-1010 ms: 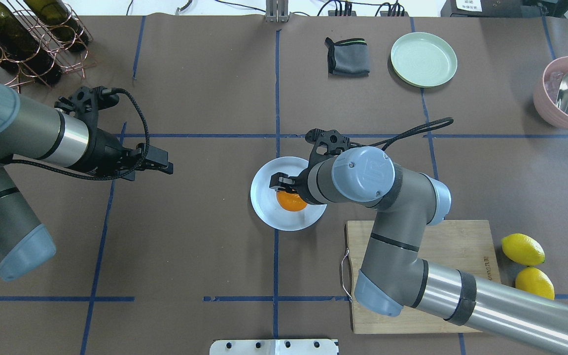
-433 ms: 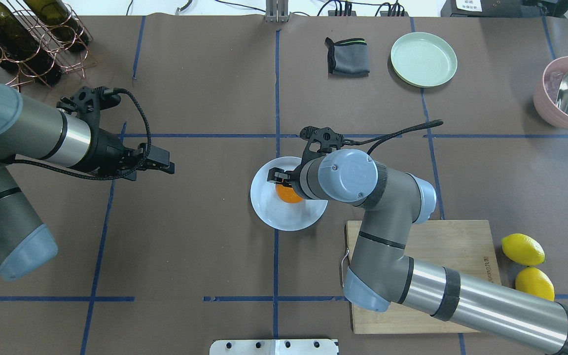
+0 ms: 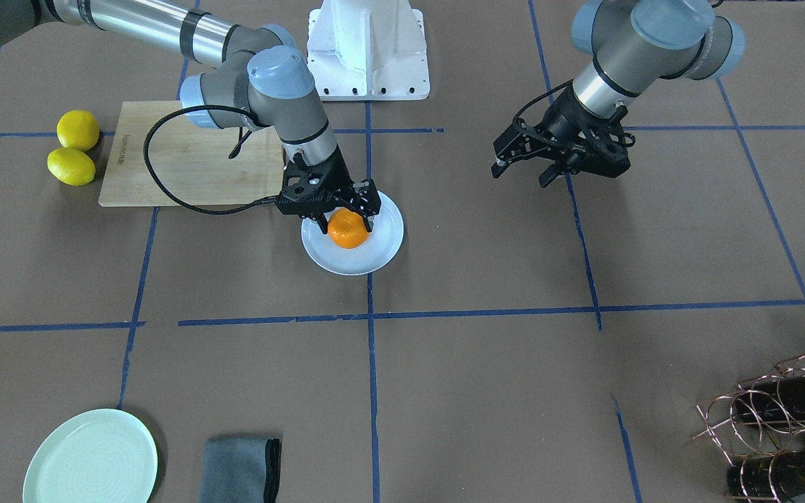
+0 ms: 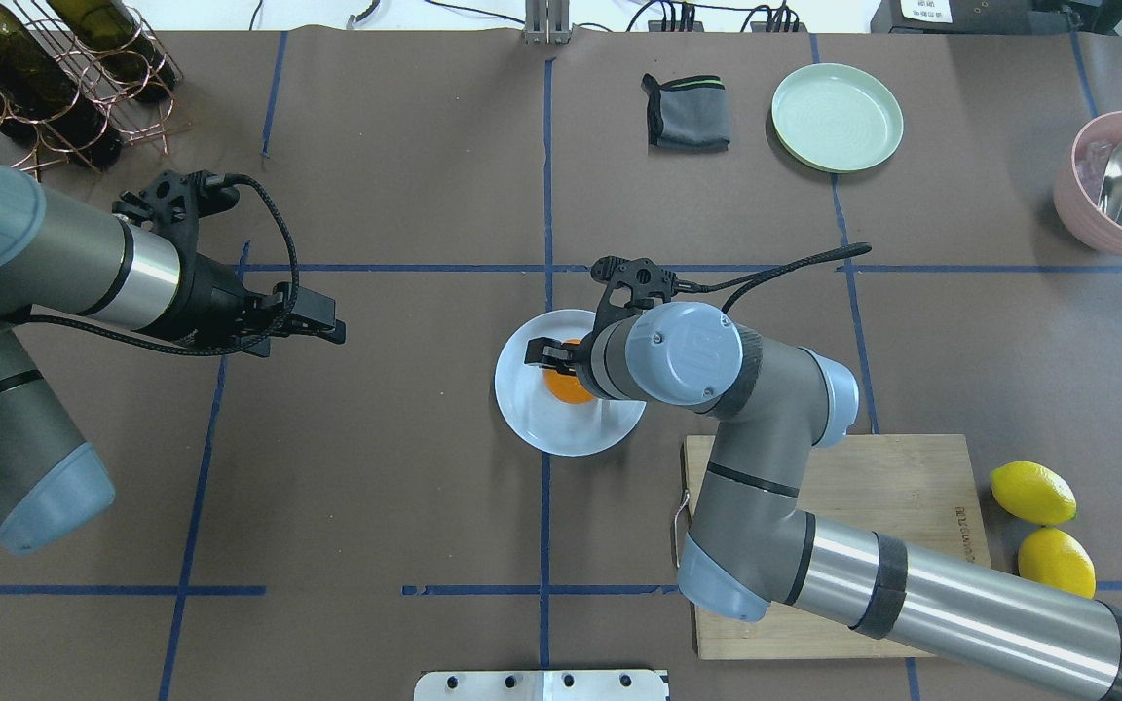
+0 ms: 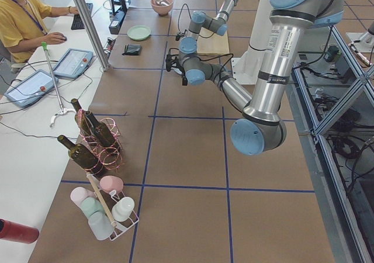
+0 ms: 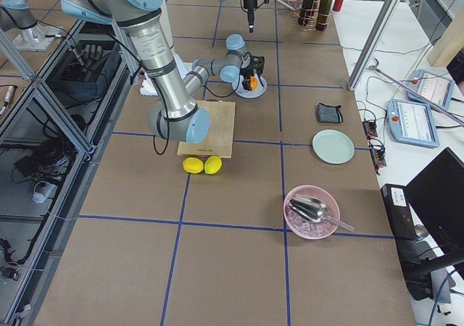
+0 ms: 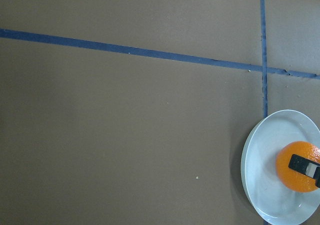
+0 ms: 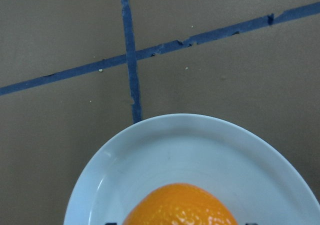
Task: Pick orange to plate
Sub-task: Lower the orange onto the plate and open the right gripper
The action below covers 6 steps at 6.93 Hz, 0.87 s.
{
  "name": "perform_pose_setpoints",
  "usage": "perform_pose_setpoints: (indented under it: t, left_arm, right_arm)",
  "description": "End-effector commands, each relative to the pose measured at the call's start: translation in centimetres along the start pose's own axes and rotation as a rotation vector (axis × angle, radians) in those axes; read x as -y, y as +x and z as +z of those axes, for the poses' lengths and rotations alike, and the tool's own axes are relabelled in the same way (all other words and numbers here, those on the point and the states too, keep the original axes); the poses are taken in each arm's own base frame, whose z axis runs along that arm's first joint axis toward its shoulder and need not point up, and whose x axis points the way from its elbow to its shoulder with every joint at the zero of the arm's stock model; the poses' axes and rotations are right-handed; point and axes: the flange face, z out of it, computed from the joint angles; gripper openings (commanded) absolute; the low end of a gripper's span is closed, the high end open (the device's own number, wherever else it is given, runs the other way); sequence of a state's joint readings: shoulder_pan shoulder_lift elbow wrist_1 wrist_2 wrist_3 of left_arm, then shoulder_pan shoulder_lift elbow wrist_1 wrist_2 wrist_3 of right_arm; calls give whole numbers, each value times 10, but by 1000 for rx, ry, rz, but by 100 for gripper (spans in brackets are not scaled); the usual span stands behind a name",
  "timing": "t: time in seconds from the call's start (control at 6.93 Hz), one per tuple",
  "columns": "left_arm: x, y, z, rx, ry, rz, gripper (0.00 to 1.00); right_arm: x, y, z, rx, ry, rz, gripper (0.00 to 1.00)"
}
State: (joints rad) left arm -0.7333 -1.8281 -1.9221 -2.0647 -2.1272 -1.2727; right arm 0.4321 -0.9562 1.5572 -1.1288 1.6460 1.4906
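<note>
The orange is on or just above the middle of the white plate at the table's centre. My right gripper comes down over it, one finger on each side, opening around the orange. From overhead the right wrist hides most of the orange and part of the plate. The right wrist view has the orange at its bottom edge, above the plate. My left gripper hovers open and empty over bare table, well off to the side of the plate.
A wooden cutting board lies under the right arm, with two lemons beside it. At the far edge are a mint-green plate, a grey cloth, a pink bowl with a metal scoop and a wine-bottle rack.
My right gripper has carried the orange a little farther in over the plate's middle. The left arm has barely moved.
</note>
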Motion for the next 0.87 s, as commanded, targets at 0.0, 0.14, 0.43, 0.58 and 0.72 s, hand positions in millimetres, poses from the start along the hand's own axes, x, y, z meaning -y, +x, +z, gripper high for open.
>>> perform_pose_setpoints:
  t: [0.0,0.14,0.43,0.58,0.72]
  left_arm:
    - [0,0,0,0,1,0,99]
    - [1,-1,0,1,2,-2,99]
    - [0,-2,-3,1,2,1,99]
    - [-4,-14,-7,9,-3,42,98]
    - [-5,-44,-16,44,-1,151,98]
  right_arm:
    - [-1,-5,-4,12,-1,-3,100]
    - [1,-9,-14,32,0,-3,100]
    - [13,-15,-62,7,-6,12,100]
    - [30,-7,-98,-2,-20,31,100]
    - [57,11,-131,2,-30,61,100]
